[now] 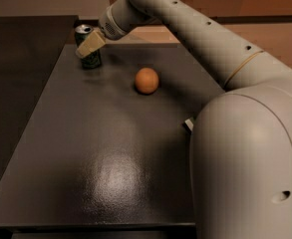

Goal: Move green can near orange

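The green can point(89, 57) stands upright at the far left corner of the dark table point(85, 148); it is dark green with a silver top. My gripper point(89, 45) reaches in from the right and sits right at the can, overlapping its upper front. The orange point(146, 80) lies on the table to the right of the can and a little nearer to me, about a can's height away from it. The gripper is well clear of the orange.
My pale arm point(200, 39) crosses above the table's far right side, and its bulky base point(245, 168) hides the near right corner. The pale edge of a green object point(188, 124) peeks out at the table's right edge beside the base. A wall stands behind the table.
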### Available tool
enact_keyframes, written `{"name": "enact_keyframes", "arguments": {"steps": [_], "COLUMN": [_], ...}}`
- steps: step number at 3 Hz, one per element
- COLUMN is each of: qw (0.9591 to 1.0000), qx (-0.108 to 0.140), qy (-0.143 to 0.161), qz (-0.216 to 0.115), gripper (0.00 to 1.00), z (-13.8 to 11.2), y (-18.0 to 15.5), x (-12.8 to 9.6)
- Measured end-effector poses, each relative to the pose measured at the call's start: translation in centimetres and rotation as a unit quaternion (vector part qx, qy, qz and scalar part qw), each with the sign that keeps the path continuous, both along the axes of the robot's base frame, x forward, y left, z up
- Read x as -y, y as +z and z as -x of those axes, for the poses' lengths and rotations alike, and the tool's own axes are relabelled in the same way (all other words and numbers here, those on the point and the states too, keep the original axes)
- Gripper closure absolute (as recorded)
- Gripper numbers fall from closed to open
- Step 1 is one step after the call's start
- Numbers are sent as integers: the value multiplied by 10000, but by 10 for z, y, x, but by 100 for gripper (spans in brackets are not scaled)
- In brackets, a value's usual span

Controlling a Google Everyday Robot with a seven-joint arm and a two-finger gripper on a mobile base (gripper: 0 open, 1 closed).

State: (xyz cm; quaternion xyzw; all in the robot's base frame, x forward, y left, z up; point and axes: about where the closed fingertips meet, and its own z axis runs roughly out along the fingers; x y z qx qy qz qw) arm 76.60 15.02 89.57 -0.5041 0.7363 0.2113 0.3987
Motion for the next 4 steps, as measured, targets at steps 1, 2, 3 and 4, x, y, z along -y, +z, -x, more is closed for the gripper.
{"name": "enact_keyframes", "arguments": {"steps": [1, 2, 3, 4], "qw": [9999, 9998, 9994, 9990], "qx": [-94, -97, 32, 101], "qy": [-33, -41, -129, -343], "qz": [-61, -179, -319, -270], "gripper": [42, 65, 88, 100], "z": [-1, 4, 11, 16], "y": [4, 15, 32, 36], "x": [-3, 1, 24, 67]}}
